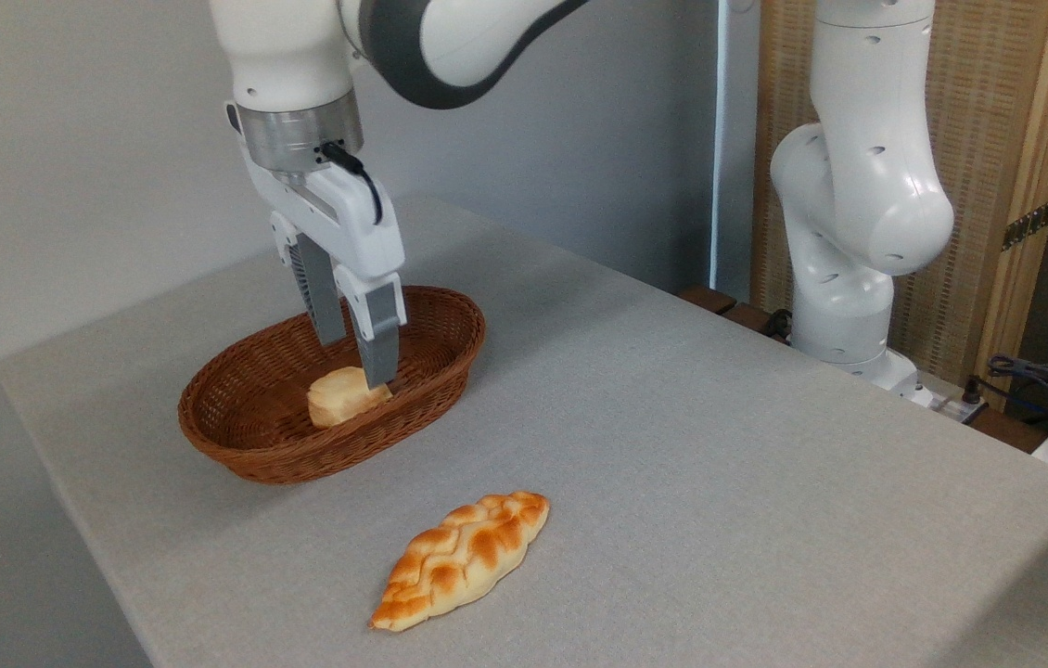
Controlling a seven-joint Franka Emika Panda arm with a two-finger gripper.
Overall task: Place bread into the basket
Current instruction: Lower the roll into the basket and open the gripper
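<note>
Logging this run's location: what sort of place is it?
Likely a robotics lab, not a kitchen: a bare grey table carries only test props, loose cables lie at the right edge, and a slatted wooden screen stands behind.

We see pale-cream bread [345, 396], reddish-brown woven basket [255, 445], golden-brown braided loaf [461, 559], seemingly speckled grey table [719, 482].

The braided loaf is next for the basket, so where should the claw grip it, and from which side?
From above, across the narrow middle of the braided loaf: it lies flat on the table, long and tapered, slanting, so the fingers should straddle its short width.
</note>
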